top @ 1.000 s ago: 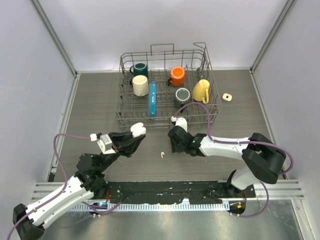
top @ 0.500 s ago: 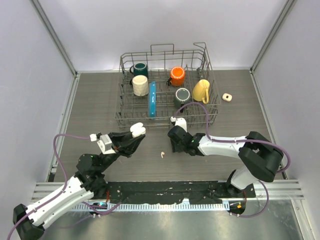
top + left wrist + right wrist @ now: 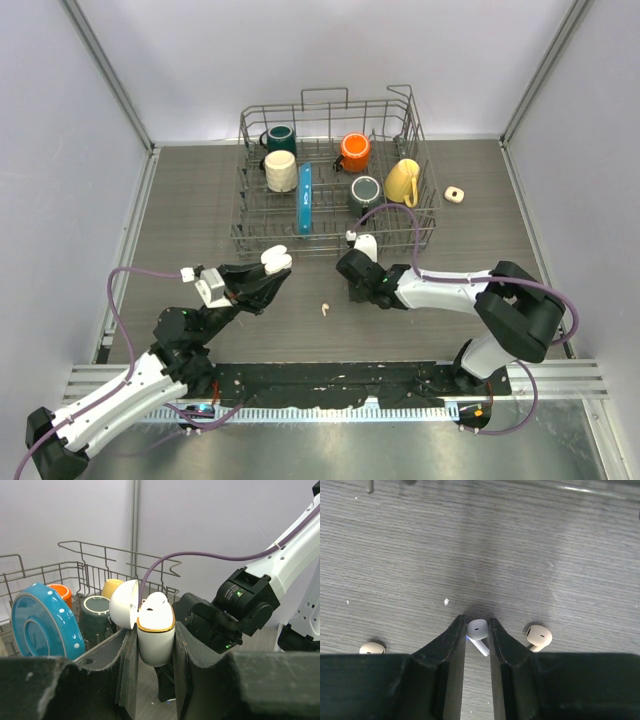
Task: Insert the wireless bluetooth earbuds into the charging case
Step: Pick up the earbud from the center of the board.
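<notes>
My left gripper (image 3: 272, 272) is shut on the white charging case (image 3: 276, 261), held above the table with its lid open. In the left wrist view the case (image 3: 155, 632) sits upright between my fingers (image 3: 127, 655), and a white rounded shape shows above its gold rim. My right gripper (image 3: 477, 626) is shut on a white earbud (image 3: 478, 629) low at the table surface, stem toward the camera. Two beige-tinted earbuds lie on the table beside it, one to the right (image 3: 538, 636) and one to the left (image 3: 372, 648). One loose earbud (image 3: 324, 309) shows in the top view, left of my right gripper (image 3: 353, 290).
A wire dish rack (image 3: 330, 235) stands right behind both grippers, holding several mugs and a blue plate (image 3: 304, 198). It also shows in the left wrist view (image 3: 95, 562). A small beige object (image 3: 455, 194) lies to the right of the rack.
My right gripper has shifted very slightly to the right near the rack's front. The left arm and the case have not moved.
</notes>
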